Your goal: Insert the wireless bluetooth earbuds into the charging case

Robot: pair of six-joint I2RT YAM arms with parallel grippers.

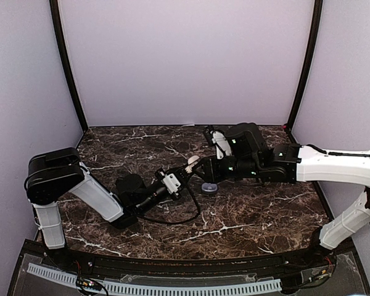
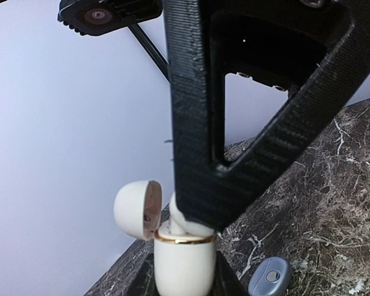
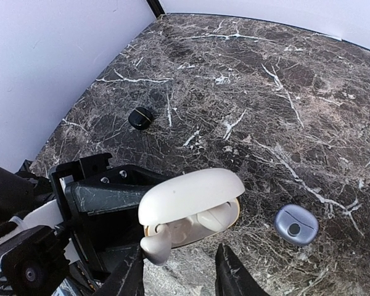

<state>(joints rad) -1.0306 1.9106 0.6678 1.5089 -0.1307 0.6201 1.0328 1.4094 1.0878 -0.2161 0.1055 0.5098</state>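
Cream, glossy charging case (image 3: pixel 191 194), lid up (left gripper (image 1: pixel 186 169) clamps it).
Right gripper (image 3: pixel 180 262) half-open beside rounded white earbud (image 3: pixel 155 246) at the case's rim.

No readable text, label or number shows anywhere.

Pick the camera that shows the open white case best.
Right wrist. The white case sits mid-frame, lid up, with a white earbud visible at its mouth. Left wrist shows the case side-on, partly hidden by the black finger in front. Top external gives only a small pale blob between the arms.
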